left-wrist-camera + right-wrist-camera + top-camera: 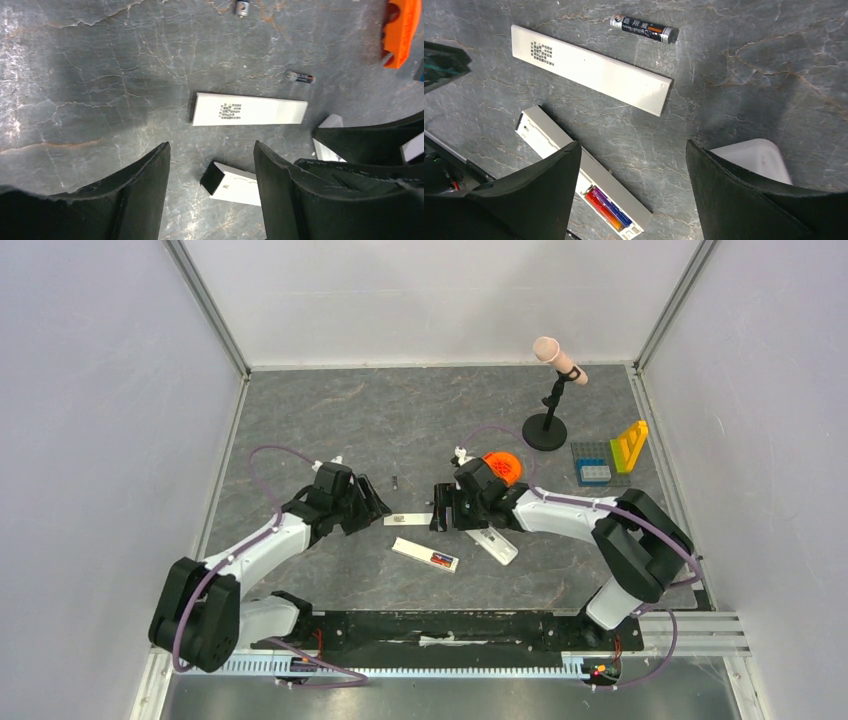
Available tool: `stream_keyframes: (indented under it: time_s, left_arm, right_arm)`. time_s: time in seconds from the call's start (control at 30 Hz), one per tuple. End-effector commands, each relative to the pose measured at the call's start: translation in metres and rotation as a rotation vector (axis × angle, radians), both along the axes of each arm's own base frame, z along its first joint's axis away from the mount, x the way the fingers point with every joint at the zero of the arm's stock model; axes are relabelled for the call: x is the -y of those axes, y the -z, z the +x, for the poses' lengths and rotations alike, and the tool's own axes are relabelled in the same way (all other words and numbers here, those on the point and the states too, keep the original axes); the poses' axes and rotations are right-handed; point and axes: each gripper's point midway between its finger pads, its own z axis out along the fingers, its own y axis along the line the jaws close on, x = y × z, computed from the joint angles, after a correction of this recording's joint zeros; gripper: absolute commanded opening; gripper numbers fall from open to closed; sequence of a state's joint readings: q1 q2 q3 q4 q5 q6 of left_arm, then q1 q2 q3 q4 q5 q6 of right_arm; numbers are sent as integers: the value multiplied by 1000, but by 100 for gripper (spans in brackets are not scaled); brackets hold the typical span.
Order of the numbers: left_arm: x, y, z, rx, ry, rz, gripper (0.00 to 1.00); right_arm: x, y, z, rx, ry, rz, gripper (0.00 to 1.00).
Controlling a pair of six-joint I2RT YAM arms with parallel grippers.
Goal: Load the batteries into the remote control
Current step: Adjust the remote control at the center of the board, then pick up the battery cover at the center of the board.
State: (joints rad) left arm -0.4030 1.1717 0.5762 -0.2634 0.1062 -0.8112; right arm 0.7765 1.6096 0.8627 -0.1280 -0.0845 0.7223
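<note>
Near the centre of the overhead view, both grippers hang with jaws spread wide, gripping nothing, over the grey table point(300, 420).
Facing each other, the left gripper point(372, 502) and the right gripper point(438, 510) have a flat white strip point(408, 519) lying on the surface between them. Just below that strip lies the remote control point(425, 554), slanted, recess up, apart from both grippers. At the lower middle of the right wrist view, two batteries point(606, 207), one purple-blue and one orange-red, sit in the recess. A dark loose battery point(641, 27) lies at the top, beyond the strip.
</note>
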Motion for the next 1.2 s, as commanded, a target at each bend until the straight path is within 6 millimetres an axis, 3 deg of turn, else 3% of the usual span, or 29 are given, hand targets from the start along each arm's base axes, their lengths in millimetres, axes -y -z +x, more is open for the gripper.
stream_keyframes:
  time_s: [0.0, 0.2, 0.37, 0.5, 1.0, 1.17]
  left_arm:
    - [4, 15, 14, 16, -34, -25, 65]
    - [6, 36, 19, 3, -56, -31, 58]
    - [6, 40, 28, 23, -71, -23, 56]
    - [13, 44, 21, -22, -55, -59, 53]
    - [43, 31, 9, -48, -38, -313, 49]
    - [50, 28, 9, -22, -35, -400, 40]
  right_arm:
    - [-18, -16, 15, 21, 25, 82, 78]
    - [-12, -7, 24, 45, 64, 36, 76]
    - [-10, 1, 32, 64, 85, 16, 73]
    - [-13, 6, 30, 44, 76, 24, 69]
    - [-16, 33, 18, -30, 68, 41, 62]
    - [-16, 45, 11, -67, 73, 49, 59]
